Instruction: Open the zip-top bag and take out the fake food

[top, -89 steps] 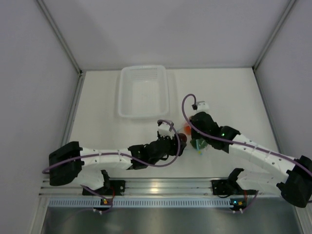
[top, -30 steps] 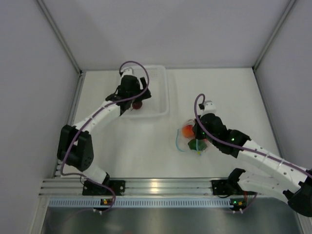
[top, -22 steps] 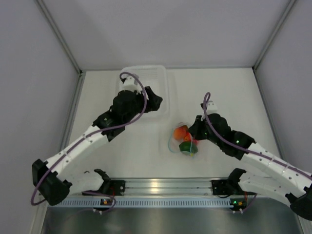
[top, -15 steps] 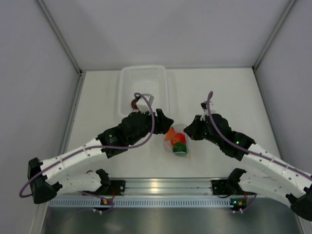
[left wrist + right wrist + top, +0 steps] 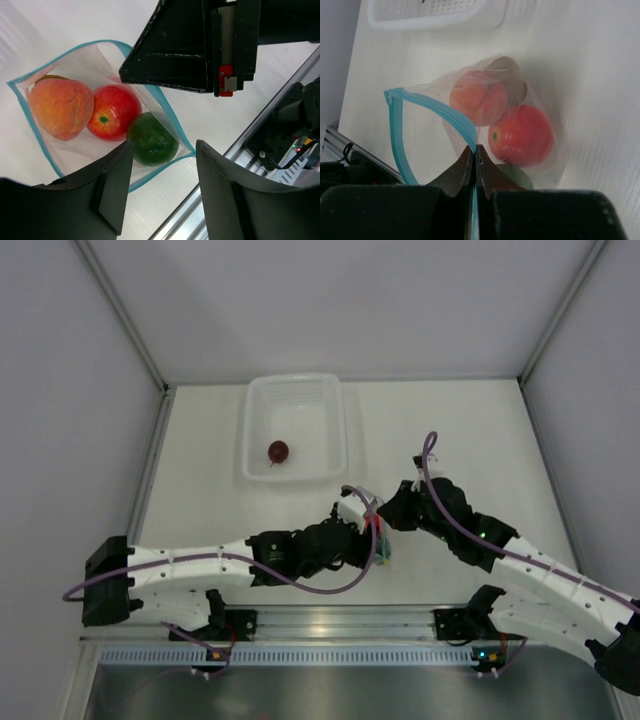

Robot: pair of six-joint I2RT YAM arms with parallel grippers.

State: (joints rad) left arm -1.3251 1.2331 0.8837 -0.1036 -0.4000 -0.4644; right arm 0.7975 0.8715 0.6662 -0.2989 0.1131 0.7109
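Observation:
The zip-top bag hangs open from my right gripper, its teal zip rim spread wide. Inside it are an orange fruit, a red fruit, a green fruit and a sliver of a brownish-orange one. My left gripper is open and empty, just above the bag's mouth by the green fruit. My right gripper is shut on the teal zip strip and holds the mouth up. In the top view the left gripper hides most of the bag. The dark maroon fruit lies in the tub.
The translucent white tub stands at the back centre; its edge shows in the right wrist view. The metal rail runs along the near edge, close to the bag. Grey walls enclose the table on three sides.
My left arm carried the maroon fruit to the tub, left it there, and swung back to the bag with its jaws open. My right gripper kept hold of the bag and shifted it slightly left.

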